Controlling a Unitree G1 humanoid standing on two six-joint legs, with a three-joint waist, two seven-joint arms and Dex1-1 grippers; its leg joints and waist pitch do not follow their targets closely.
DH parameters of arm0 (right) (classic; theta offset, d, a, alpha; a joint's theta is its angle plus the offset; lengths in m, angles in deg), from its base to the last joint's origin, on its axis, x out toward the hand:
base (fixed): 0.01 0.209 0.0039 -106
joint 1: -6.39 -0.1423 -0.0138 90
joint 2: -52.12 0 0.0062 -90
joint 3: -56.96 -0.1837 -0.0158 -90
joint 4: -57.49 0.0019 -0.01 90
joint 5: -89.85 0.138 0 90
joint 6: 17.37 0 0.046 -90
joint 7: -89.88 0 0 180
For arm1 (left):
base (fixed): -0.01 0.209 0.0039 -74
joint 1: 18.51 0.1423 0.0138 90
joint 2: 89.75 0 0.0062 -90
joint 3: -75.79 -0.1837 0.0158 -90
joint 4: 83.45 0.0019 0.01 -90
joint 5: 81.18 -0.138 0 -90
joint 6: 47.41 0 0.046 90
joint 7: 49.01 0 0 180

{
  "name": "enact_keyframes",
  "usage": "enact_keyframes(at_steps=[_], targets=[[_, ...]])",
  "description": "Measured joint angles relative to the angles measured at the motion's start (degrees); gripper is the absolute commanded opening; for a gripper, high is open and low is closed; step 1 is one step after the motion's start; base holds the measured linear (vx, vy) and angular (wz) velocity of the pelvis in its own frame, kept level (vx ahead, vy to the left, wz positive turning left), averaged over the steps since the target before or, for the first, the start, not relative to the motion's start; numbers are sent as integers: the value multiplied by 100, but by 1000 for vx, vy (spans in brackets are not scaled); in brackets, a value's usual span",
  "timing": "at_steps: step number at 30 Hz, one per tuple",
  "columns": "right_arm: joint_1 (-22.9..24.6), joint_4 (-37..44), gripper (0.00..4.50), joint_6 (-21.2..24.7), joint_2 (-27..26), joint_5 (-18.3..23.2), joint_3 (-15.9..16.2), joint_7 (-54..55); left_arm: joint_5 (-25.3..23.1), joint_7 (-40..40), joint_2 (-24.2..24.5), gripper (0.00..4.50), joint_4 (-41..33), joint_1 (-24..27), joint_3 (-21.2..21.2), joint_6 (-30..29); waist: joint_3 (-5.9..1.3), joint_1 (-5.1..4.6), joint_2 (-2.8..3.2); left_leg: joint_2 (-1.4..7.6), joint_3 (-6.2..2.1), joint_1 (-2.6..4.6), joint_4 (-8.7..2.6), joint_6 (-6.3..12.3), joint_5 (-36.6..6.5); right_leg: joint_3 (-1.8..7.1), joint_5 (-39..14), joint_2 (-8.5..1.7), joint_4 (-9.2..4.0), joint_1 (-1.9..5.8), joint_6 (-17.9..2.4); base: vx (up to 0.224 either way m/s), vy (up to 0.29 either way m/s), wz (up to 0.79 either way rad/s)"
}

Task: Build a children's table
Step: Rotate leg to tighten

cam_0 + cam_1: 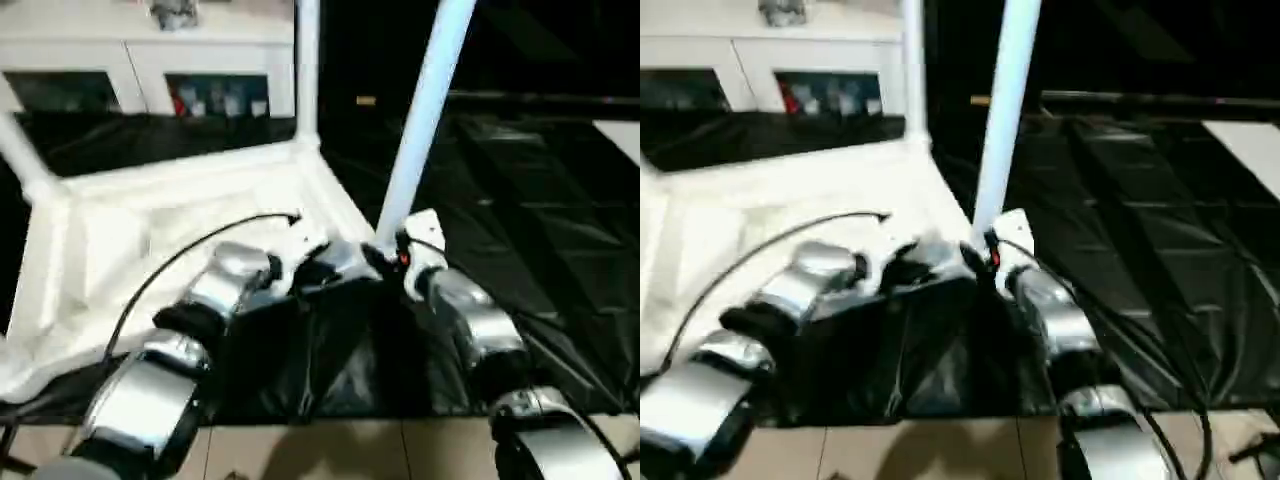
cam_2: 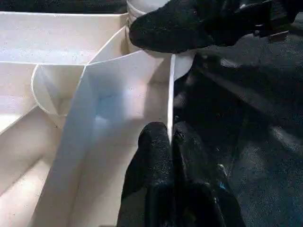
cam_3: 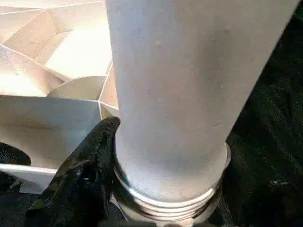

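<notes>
The two silver forearms fill the foreground of the head views, meeting at the near right corner of the upturned white tabletop (image 1: 150,230). The left gripper (image 2: 171,142) has its black fingers pressed together on the thin outer rim wall of the tabletop, pinching that wall at the corner. The right gripper (image 1: 385,258) stands partly spread around the base of a white leg (image 1: 425,110); one black finger (image 3: 90,161) lies against the tube just above its ribbed, threaded end, which sits at the round corner socket (image 2: 156,54). The leg rises tilted away to the right. A second leg (image 1: 307,65) stands upright at the far corner. The tabletop is smooth plastic with thin ribs underneath, lying on crinkled black sheeting (image 1: 540,210), which spreads open to the right. A white glass-door cabinet (image 1: 140,70) stands behind.
</notes>
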Motion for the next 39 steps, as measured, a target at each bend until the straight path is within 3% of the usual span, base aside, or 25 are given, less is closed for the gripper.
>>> enact_keyframes(at_steps=[4, 9, 12, 15, 19, 25, 31, 39], targets=[[3, -66, 347, -211, -2, -42, 0, -120, -65, 79, 77, 0, -129, 78, -2, 121, 3, 2, -2, 1, -2, -10, -11, 0, 0, -7, 12, 1, -1, -10, 1, 0, 0, 0], [174, 83, 396, -444, 272, 59, 98, -1360, -89, 630, 448, 0, -458, 318, -13, 458, 4, -17, 0, 5, -2, -17, -55, -1, 1, -11, 8, 10, -9, -24, 9, 0, 0, 0], [285, 331, 396, -579, 779, 146, 457, -2538, 23, 1240, 724, 0, -677, 487, -18, 678, 4, 6, 4, 11, 0, -20, -64, -1, 2, -17, -2, 13, -12, -36, 23, 0, 0, 0], [377, 538, 396, -589, 1113, 278, 617, -3446, 196, 1775, 857, 0, -811, 592, 5, 757, 4, 51, 2, 20, 14, -23, -61, 7, 7, -18, -9, 16, -19, -37, 20, 0, 0, 0], [376, 610, 396, -598, 1198, 342, 733, -4061, 267, 2254, 931, 0, -905, 648, -21, 756, 5, 120, 0, 25, 55, -22, -60, 18, 13, -10, -9, 7, -28, -39, 19, 0, 0, 0], [281, 573, 361, -698, 1333, 346, 938, -4887, 370, 2885, 1249, 0, -1057, 761, -66, 885, 27, 142, -39, 29, 65, -23, -60, 15, 12, -10, -9, 4, -28, -41, 19, 0, 0, 0], [213, 539, 296, -677, 1343, 349, 1006, -5205, 419, 3176, 1325, 0, -1060, 763, -71, 884, 35, 158, -55, 29, 68, -28, -60, 16, 12, -9, -9, 4, -32, -43, 19, 0, 0, 0], [172, 481, 274, -637, 1272, 346, 995, -5317, 457, 3258, 1357, 0, -1058, 761, -67, 819, 36, 155, -57, 30, 70, -31, -60, 17, 13, -9, -9, 4, -30, -48, 19, 0, 0, 0]])
